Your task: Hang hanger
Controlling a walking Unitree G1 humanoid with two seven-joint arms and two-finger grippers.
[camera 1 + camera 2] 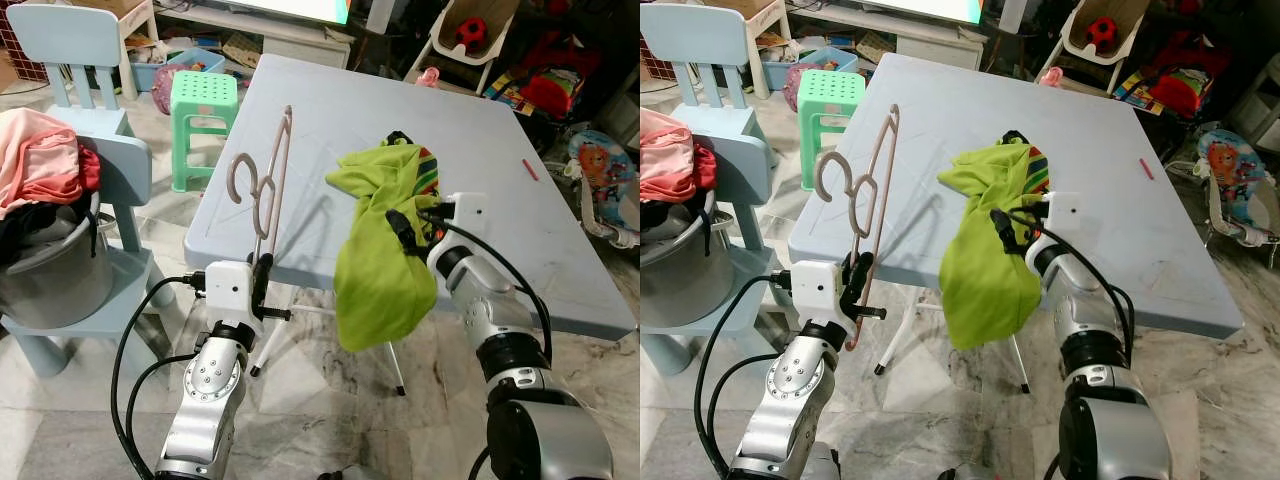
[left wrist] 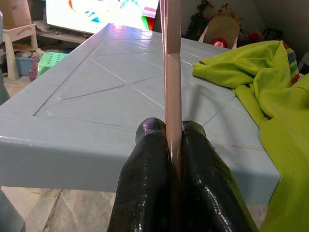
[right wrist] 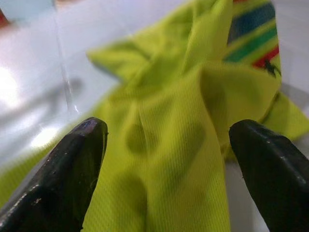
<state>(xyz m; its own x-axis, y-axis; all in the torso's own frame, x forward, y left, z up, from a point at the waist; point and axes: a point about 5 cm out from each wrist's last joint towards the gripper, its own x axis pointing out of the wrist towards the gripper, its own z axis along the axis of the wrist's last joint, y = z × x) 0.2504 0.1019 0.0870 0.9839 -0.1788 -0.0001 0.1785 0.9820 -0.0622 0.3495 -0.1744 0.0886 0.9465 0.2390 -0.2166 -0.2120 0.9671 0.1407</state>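
- Left gripper [image 1: 262, 272]: I hold it raised in front of the near edge of the table [image 1: 560, 240], on the robot's left. In the left wrist view its two black fingers [image 2: 149, 183] are pressed tight against a thin pink bar, with no gap on either side of it.
- Hanger [image 1: 268, 178]: the pink hanger stands nearly upright in the left gripper, gripped near its lower end. Its hook curls toward the robot's left, and its top leans over the table top.
- Right gripper [image 3: 166, 159]: I see it at the table's near edge, on the robot's right, against the green garment. In the right wrist view the jaws stand wide apart, with the cloth lying between the fingertips [image 3: 77, 150]; they do not pinch it.
- Green shirt [image 1: 375, 250]: a lime-green garment with a striped patch lies bunched on the table, and its lower part drapes over the near edge toward the floor.
- Surroundings: a light blue chair [image 1: 70, 50] and a green stool [image 1: 203, 110] stand to the robot's left of the table. A grey bucket [image 1: 50, 275] heaped with pink clothes [image 1: 40, 160] rests on a second blue chair nearer the robot.
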